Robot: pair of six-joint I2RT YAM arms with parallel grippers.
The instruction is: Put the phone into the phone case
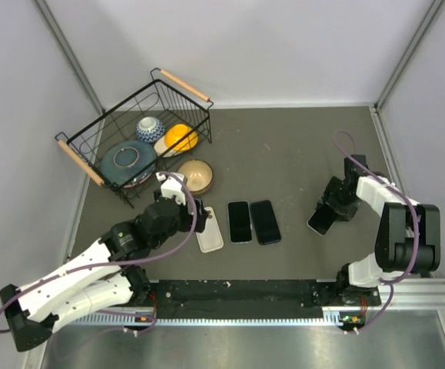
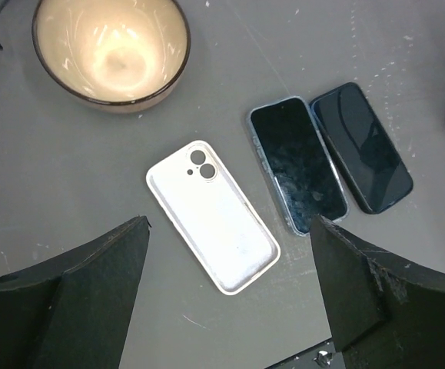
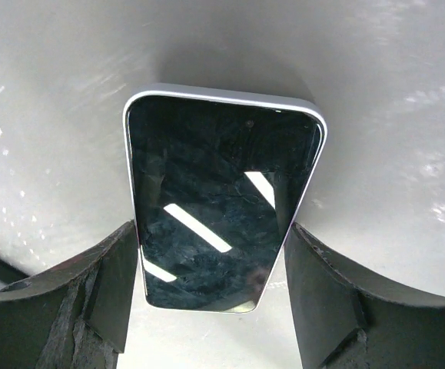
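Your right claw (image 3: 210, 261) is closed on the phone (image 3: 222, 200), with one finger on each long side. That phone is near the right edge of the counter (image 1: 299, 146). I cannot tell if it is off the counter yet.

The white phone case (image 2: 213, 217) lies open side up by the near edge, left of the middle. Nothing is in it. Your left claw (image 2: 230, 231) hangs over the case, opened wide and holding nothing. A blue-rimmed phone (image 2: 297, 165) and a dark phone (image 2: 360, 146) lie side by side just beside the case.

So the grab looks done. You have yet to carry the phone across to the case and press it in.
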